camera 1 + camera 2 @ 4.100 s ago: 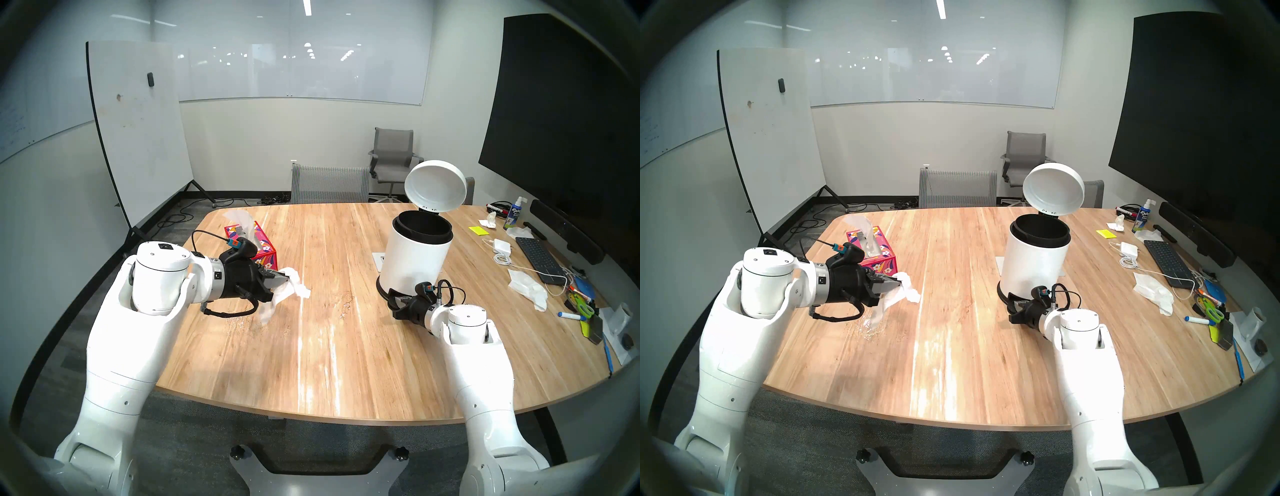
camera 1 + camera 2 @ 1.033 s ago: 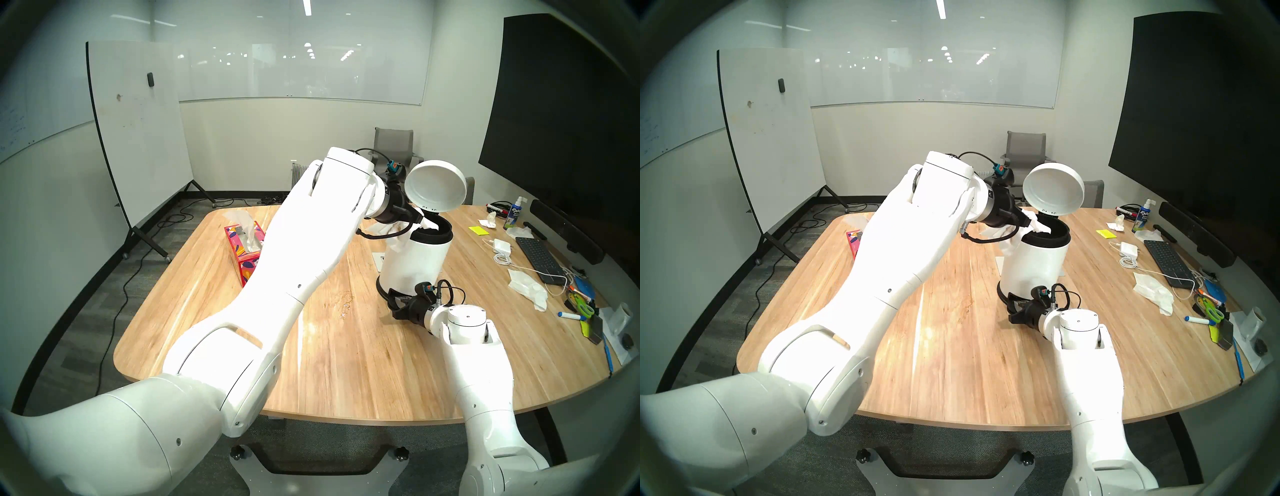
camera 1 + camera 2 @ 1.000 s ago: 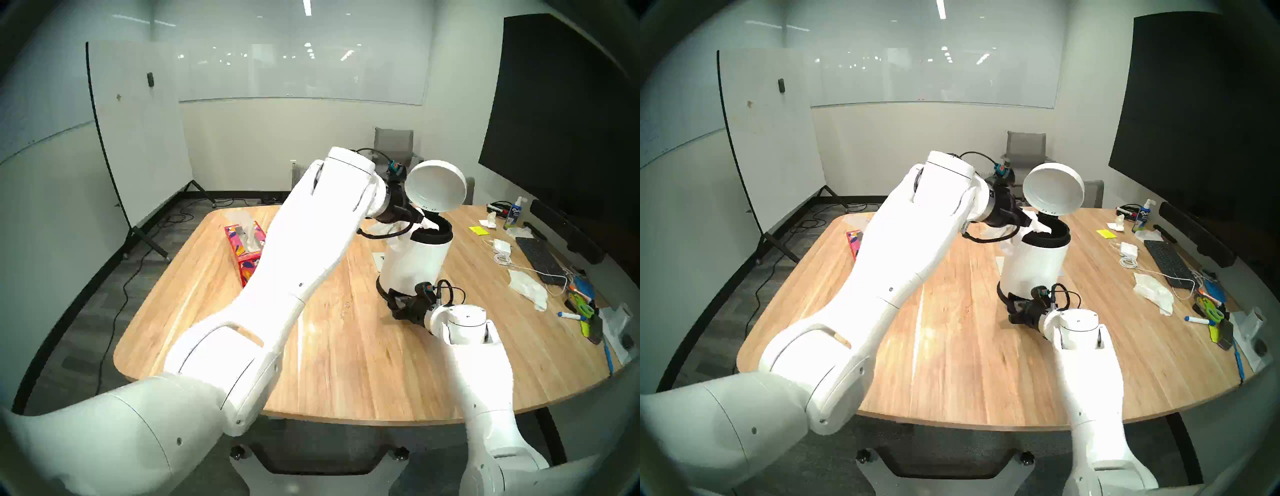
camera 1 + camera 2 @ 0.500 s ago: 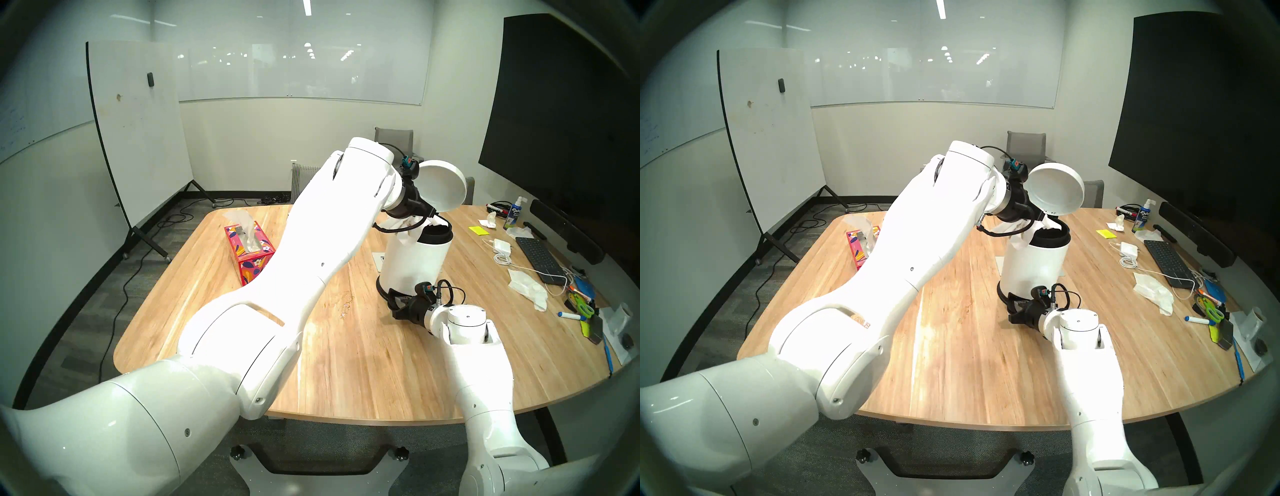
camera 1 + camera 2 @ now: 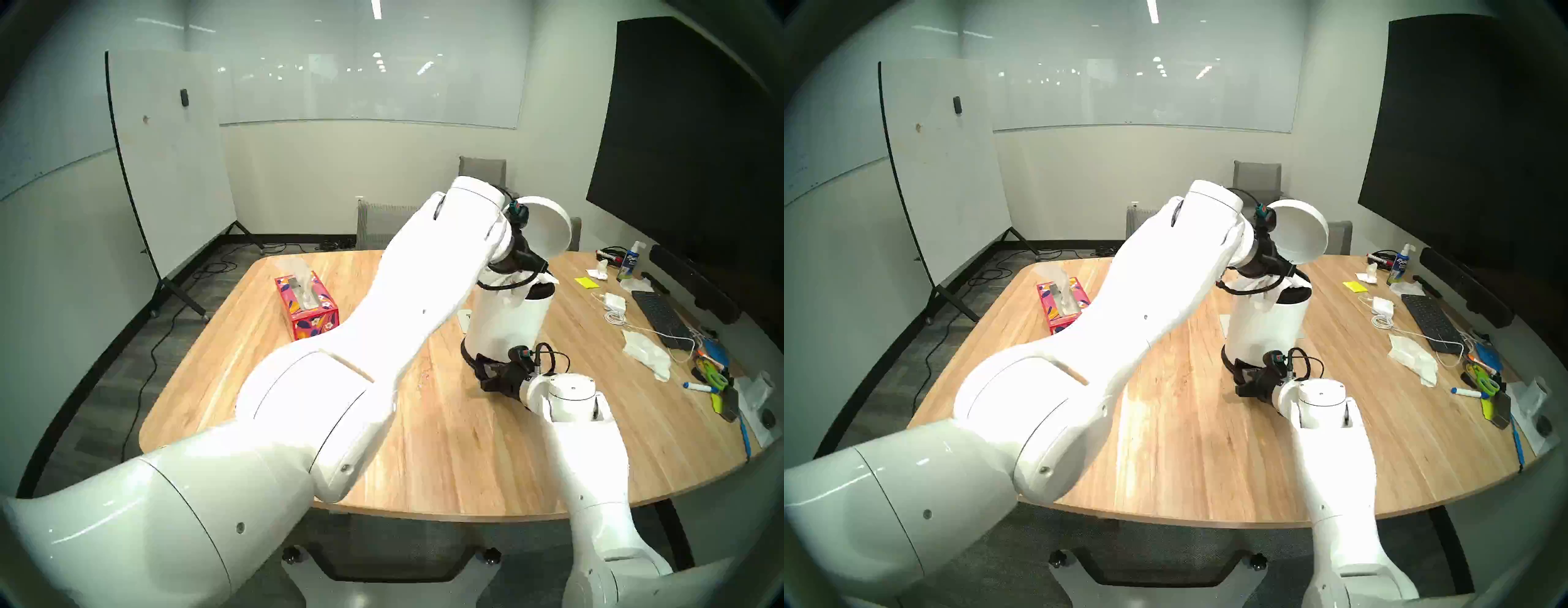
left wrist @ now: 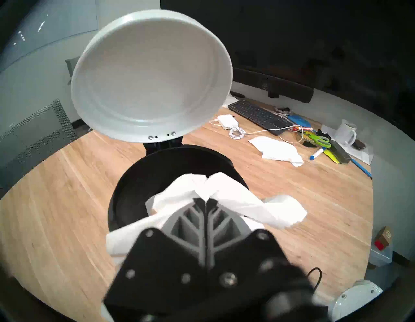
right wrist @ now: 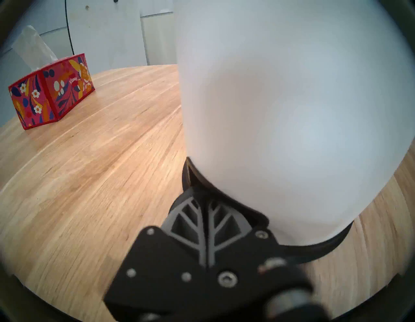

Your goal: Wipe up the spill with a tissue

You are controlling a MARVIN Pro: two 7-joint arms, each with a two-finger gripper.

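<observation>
We hold the tissue [image 6: 226,197] pinched between the closed fingers of our left gripper [image 6: 206,202], directly over the black mouth of the white pedal bin [image 5: 509,327]. The sheet is crumpled and spreads past both sides of the fingertips; one loose tail hangs out over the bin's rim [image 6: 134,171] toward the tabletop [image 6: 56,202], another flares to the other side. The lid [image 6: 152,76] stands raised behind the opening.

Our right gripper [image 7: 205,202] is down at the foot of the bin with its fingers pressed together on the black pedal [image 7: 247,213], which seems to be what keeps the lid up. We judge it grips nothing, only bears down.

We cannot make out the spill on the wood; the left arm covers much of the tabletop in the head views.

To drop the tissue cleanly, we should bring the left gripper a little lower and further in, so the trailing ends clear the rim before we part the fingers. Thin, possibly damp paper may cling to a finger, so a brief pause after opening helps. Our right gripper must hold the pedal until the left is out.
</observation>
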